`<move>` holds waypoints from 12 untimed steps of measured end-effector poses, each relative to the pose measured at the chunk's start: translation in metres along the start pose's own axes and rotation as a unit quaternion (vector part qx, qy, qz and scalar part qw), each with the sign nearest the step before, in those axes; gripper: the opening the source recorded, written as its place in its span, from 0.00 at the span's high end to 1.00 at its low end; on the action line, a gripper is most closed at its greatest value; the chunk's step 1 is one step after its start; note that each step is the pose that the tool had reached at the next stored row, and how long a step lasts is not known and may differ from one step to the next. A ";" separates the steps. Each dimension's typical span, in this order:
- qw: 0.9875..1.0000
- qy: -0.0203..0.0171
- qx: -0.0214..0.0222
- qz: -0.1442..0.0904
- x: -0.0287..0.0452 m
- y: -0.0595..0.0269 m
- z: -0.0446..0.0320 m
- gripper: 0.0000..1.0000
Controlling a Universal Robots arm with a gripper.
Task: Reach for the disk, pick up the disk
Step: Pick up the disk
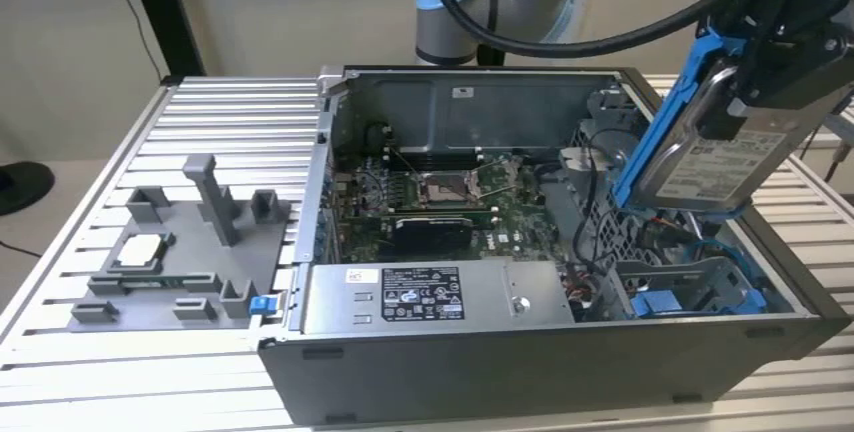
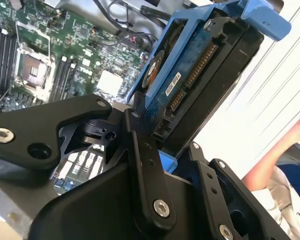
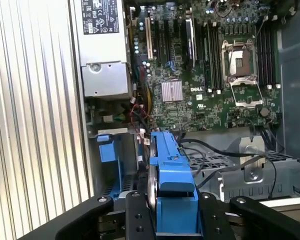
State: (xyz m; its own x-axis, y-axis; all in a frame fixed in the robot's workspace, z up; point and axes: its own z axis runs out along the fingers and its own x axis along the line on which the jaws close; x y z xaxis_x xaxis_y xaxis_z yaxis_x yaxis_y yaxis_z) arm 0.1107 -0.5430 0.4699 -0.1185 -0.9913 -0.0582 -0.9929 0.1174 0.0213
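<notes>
Disk (image 1: 705, 157) hangs in the air, clamped in the end effector (image 1: 767, 92) at the exterior view's upper right, lifted clear above the open computer case (image 1: 534, 372) and tilted, its white label facing outward and its blue bracket (image 1: 661, 117) running down the edge toward the exterior view's left. In the second wrist view the black fingers (image 2: 140, 150) press against the disk (image 2: 200, 75) from both sides, so the end effector is closed on it; the first wrist view shows the same grip, with the blue bracket (image 3: 172, 195) standing between the 2 fingers. Directly below the disk, inside the case, sits a blue drive cage (image 1: 694, 297) with loose cables around it. Nearer the case's front wall lies the grey power supply box (image 1: 427, 297) with a black-and-white label. Deeper in is the green motherboard (image 1: 441, 192) with its processor socket (image 1: 443, 189) open. Outside the case, toward the exterior view's left, a grey fixture (image 1: 187, 252) rests on the ribbed tabletop (image 1: 214, 112) and carries a small square silver chip (image 1: 140, 250). Beyond the case rises the arm's blue-and-silver joint (image 1: 454, 7). A person's arm (image 2: 285, 150) appears at the edge of the second wrist view.
</notes>
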 end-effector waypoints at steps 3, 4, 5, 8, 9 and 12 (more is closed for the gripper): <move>1.000 0.000 0.000 0.000 0.0089 -0.0010 -0.0006 1.00; 1.000 0.000 0.000 0.000 0.0124 -0.0013 -0.0008 1.00; 1.000 0.000 0.000 0.000 0.0157 -0.0016 -0.0011 1.00; 1.000 0.000 0.000 -0.001 0.0248 -0.0018 -0.0016 1.00; 1.000 0.000 0.000 -0.002 0.0273 -0.0017 -0.0017 1.00; 1.000 0.000 0.000 -0.008 0.0314 -0.0009 -0.0019 1.00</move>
State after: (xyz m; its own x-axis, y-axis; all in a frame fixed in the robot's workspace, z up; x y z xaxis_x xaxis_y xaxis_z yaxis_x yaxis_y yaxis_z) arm 0.1079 -0.5743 0.4699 -0.1034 -0.9929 -0.0580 -0.9945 0.1024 0.0213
